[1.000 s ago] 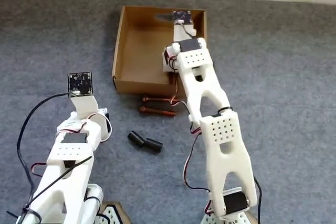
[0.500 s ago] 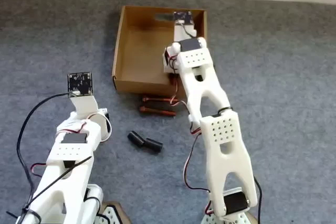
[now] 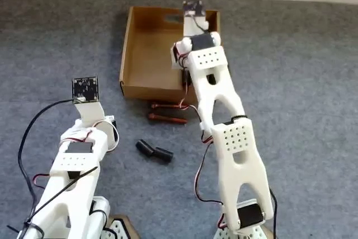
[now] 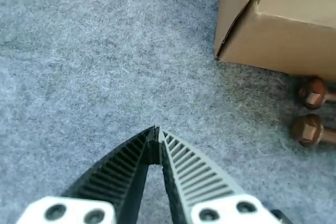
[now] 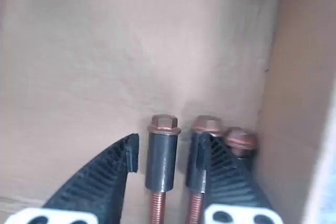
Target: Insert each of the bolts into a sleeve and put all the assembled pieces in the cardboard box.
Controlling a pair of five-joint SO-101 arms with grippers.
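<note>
Two bare bolts (image 3: 168, 118) are laid along the cardboard box's (image 3: 124, 54) near wall, heads toward the left gripper's (image 4: 157, 132) pressed-together fingers; the right gripper's (image 5: 168, 142) spread fingers are placed astride a sleeved bolt (image 5: 160, 157) inside.

Softly, evenly lit from above; faintly shadowed beneath the sleeves (image 3: 148, 149) at centre, darker inside the cardboard box (image 3: 146, 54) at upper centre.

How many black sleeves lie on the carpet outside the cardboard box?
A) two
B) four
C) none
A: in the high view one black sleeve and a second black sleeve lie close together on the carpet, outside the cardboard box.
</note>
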